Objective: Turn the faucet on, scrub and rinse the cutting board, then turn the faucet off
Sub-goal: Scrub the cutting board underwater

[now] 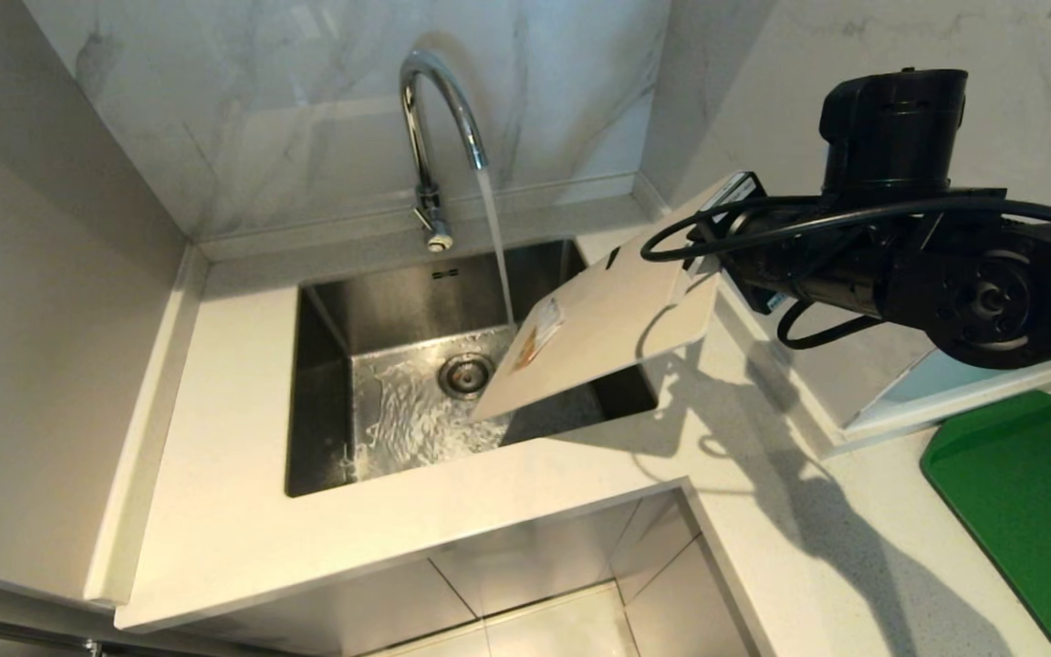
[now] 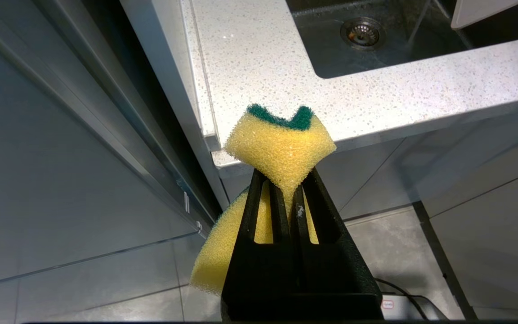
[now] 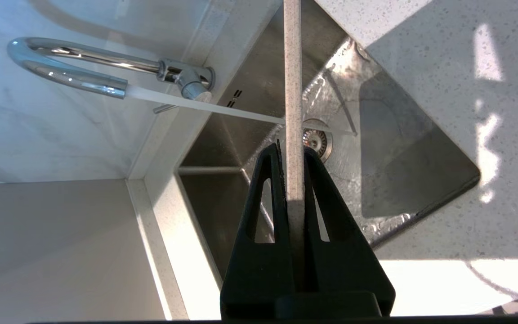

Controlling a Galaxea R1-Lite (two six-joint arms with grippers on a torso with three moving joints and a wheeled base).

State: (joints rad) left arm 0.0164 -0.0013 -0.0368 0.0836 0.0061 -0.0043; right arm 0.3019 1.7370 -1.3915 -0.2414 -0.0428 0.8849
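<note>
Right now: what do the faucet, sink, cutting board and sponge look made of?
Faucet: polished chrome-look metal, with mirror-like reflections.
Sink: brushed stainless steel by its dull grey sheen.
Cutting board: thin beige sheet with a speckled edge, likely plastic; clamped in the right gripper.
Sponge: porous yellow foam with a green fibrous scrub layer, squeezed in the left gripper.

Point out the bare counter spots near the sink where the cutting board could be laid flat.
Bare counter runs between the sink and the left wall, and in front of the sink. To the right, counter between the sink and the green mat is bare but under the right hand's arm. The sink itself is crowded: cutting board, running water.
</note>
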